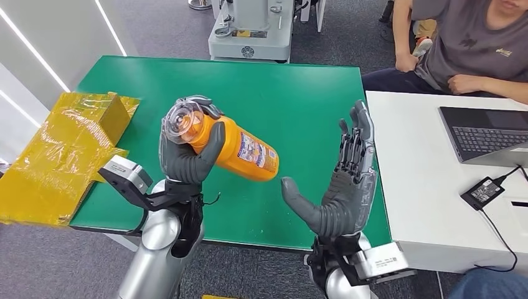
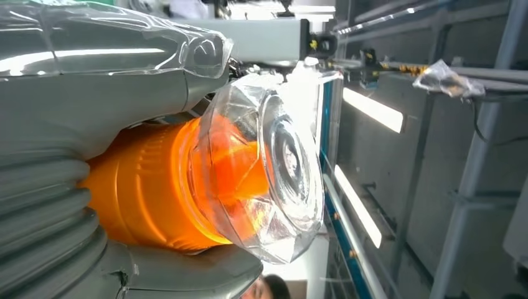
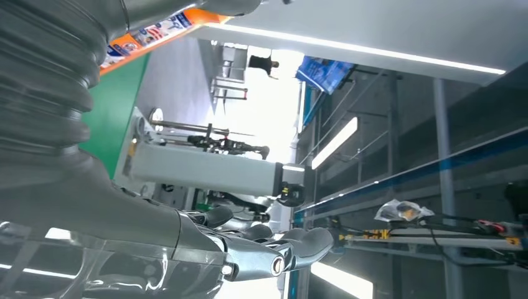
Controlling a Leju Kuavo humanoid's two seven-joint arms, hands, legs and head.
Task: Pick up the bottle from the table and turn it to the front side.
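Head view: fingers [image 1: 205,159] of the left hand [image 1: 187,152] are wrapped around the neck end of an orange bottle [image 1: 240,149], which is held tilted above the green table [image 1: 280,93] with its clear cap [image 1: 180,121] toward the camera and its label facing right. The right hand [image 1: 339,187] is held upright just beside the bottle's base, fingers spread and holding nothing. A yellow taped box [image 1: 62,152] is set at the table's left edge, a white desk [image 1: 423,180] with a laptop [image 1: 485,134] stands to the right, and a person [image 1: 473,43] is seated behind it.
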